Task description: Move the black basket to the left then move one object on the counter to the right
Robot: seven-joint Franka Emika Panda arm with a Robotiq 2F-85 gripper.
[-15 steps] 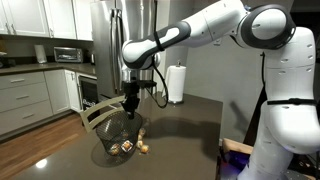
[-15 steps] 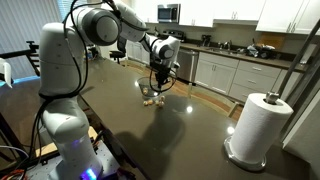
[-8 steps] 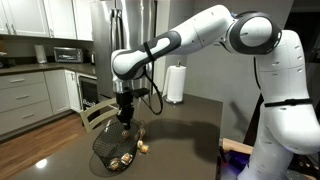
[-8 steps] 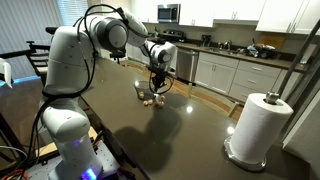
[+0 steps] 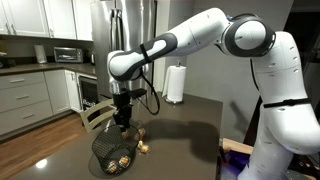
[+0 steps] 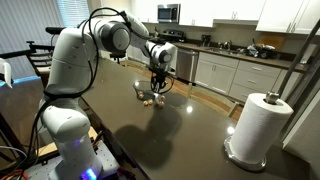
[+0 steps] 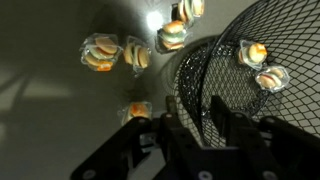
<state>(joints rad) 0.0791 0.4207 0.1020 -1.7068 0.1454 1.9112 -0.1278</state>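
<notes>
The black basket [image 5: 115, 153] is a round wire mesh bowl on the dark counter [image 5: 185, 130]. It holds a few wrapped sweets. My gripper [image 5: 122, 120] is opening at the basket's rim. In the wrist view the fingers [image 7: 196, 125] are apart around the mesh rim of the basket [image 7: 255, 100], one finger inside and one outside. Several wrapped sweets [image 7: 132, 55] lie loose on the counter beside the basket; they also show in an exterior view [image 5: 143, 143]. In an exterior view my gripper [image 6: 157, 83] hangs over the basket [image 6: 162, 84] and sweets [image 6: 152, 99].
A white paper towel roll stands on the counter [image 6: 255, 125], also in an exterior view [image 5: 176, 84]. A wooden chair back [image 5: 97, 113] is at the counter's edge near the basket. White cabinets [image 5: 25, 95] and a dark worktop stand beyond.
My arm has dragged the basket along the counter toward the near-left edge in an exterior view, most of it in the first half second. The loose sweets stayed put.
</notes>
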